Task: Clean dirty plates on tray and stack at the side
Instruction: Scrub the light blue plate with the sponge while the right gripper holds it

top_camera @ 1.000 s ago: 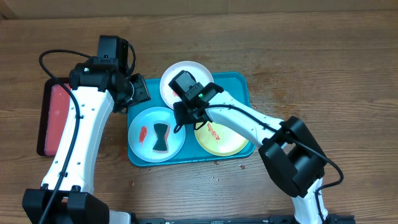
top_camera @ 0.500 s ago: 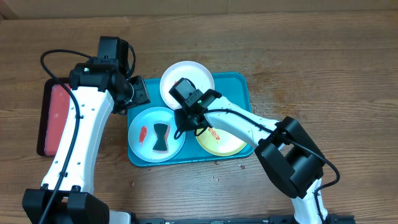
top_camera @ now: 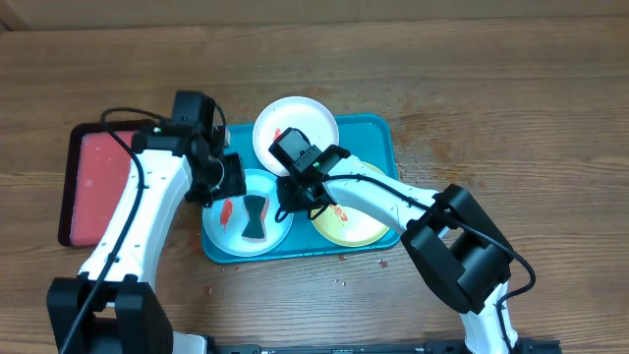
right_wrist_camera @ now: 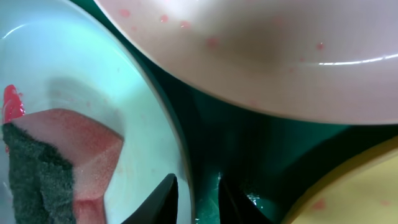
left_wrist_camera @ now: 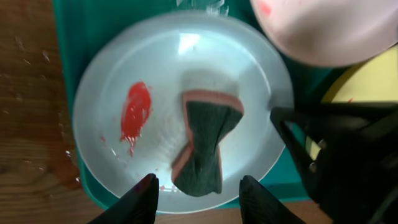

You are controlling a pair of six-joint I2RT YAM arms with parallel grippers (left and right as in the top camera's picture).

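Observation:
The teal tray holds three dirty plates: white at the back, light blue front left, yellow-green front right. On the blue plate lie a red smear and a dark-topped pink sponge. My left gripper hangs open over that plate, with the sponge's end just beyond its fingertips. My right gripper is open but narrow. One finger is inside the blue plate's right rim and one outside, and a gap still shows.
A smaller dark-rimmed red tray lies on the wooden table left of the teal tray. The white plate overhangs close above my right fingers. The yellow-green plate sits just to their right. Red specks dot the wood near the tray's front.
My left arm has swung right and forward, from the tray's back left corner to over the blue plate. My right gripper has slid onto the blue plate's rim. Both jaws have narrowed.

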